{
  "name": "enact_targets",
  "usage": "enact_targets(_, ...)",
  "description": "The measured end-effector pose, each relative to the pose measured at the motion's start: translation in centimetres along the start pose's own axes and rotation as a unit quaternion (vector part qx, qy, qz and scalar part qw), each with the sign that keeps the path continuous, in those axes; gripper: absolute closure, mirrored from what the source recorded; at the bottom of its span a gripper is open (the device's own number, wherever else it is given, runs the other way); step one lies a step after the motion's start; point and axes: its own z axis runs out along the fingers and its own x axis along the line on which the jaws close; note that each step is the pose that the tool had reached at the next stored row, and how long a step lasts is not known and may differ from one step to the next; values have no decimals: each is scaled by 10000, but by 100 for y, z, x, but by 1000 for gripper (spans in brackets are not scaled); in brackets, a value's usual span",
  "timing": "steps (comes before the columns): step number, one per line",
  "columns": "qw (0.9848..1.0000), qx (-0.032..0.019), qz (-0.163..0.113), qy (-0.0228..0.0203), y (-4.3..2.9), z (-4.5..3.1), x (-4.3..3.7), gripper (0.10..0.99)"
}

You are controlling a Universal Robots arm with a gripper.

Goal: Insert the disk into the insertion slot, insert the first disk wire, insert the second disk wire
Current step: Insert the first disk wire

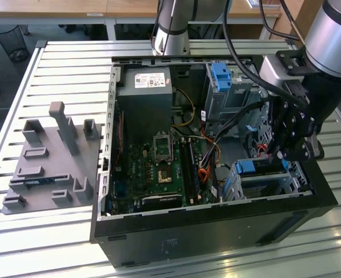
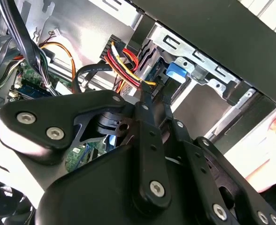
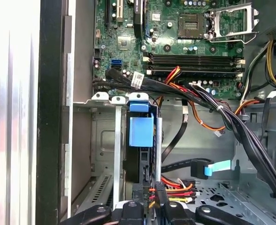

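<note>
Exterior view first: my gripper (image 1: 276, 154) hangs inside the open computer case (image 1: 217, 231), at the exterior view's right. It's directly over the insertion slot (image 1: 231, 186). The disk (image 1: 257, 169) already sits in that slot, its blue carrier showing just below the fingertips. The grey fixture plate (image 1: 49, 168) lies well apart on the slatted table (image 1: 72, 63), at the exterior view's left.

Second wrist view: the fingers (image 2: 145, 105) come together to a narrow pinch on the black plug of a disk wire (image 2: 124, 58), a bundle of red, yellow and black strands. The disk's blue tab (image 2: 175, 71) is just beside the tips, tucked against the slot's sheet-metal frame (image 2: 208, 63). I can't tell whether the plug is touching the disk.

First wrist view: the disk (image 3: 141, 132) shows edge-on between the slot's walls (image 3: 103, 140), in line with the gripper (image 3: 152, 208). The disk wire (image 3: 173, 190) runs in between the fingertips, near the disk's end. The motherboard (image 3: 189, 51) lies beyond the slot.
</note>
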Motion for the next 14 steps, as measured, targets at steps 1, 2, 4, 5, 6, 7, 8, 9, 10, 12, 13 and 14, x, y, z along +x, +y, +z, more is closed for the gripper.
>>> enact_targets(1,10000,-1,0,0,0,-5,0,843)
enact_targets(2,10000,-1,0,-1,0,-10,0,843)
enact_targets(4,10000,-2,0,0,0,-19,0,855)
enact_targets(5,10000,-2,0,0,0,-23,0,855)
enact_targets(6,10000,-2,0,0,0,-25,0,918)
enact_targets(7,10000,-2,0,-1,0,-26,0,980)
enact_targets(8,10000,-2,0,-1,0,-27,0,980)
enact_targets(9,10000,-2,0,0,0,-28,0,980)
enact_targets(10,10000,-2,0,1,0,-29,0,980)
enact_targets(12,10000,-2,0,0,0,-31,0,980)
enact_targets(13,10000,-2,0,0,0,-33,0,980)
enact_targets(14,10000,-2,0,0,0,-33,0,980)
